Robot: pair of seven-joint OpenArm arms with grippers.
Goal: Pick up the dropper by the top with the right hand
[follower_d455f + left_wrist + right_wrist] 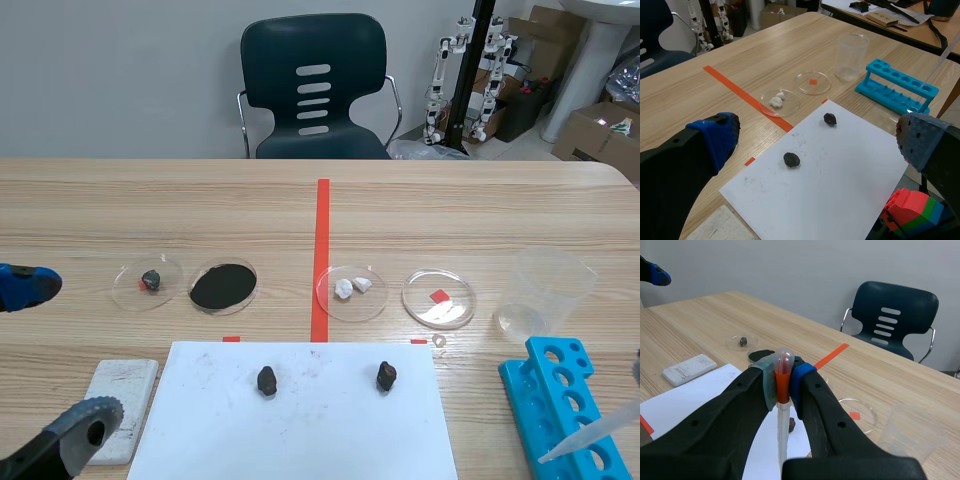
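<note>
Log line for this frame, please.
right end effector: shut on dropper top | dropper tip: by blue rack | left end effector: open, empty

On my right, the blue rack (565, 400) stood close against the tip of the dropper (783, 427) pinched in the right gripper (782, 385), and the beaker (548, 288) stood just beyond it, so I had little room there. A row of four dishes (438, 298) crossed the middle of the table (450, 200), and two dark lumps (266, 380) sat well apart on the white sheet (320, 440). Bare wood behind the dishes gave me open passage.
</note>
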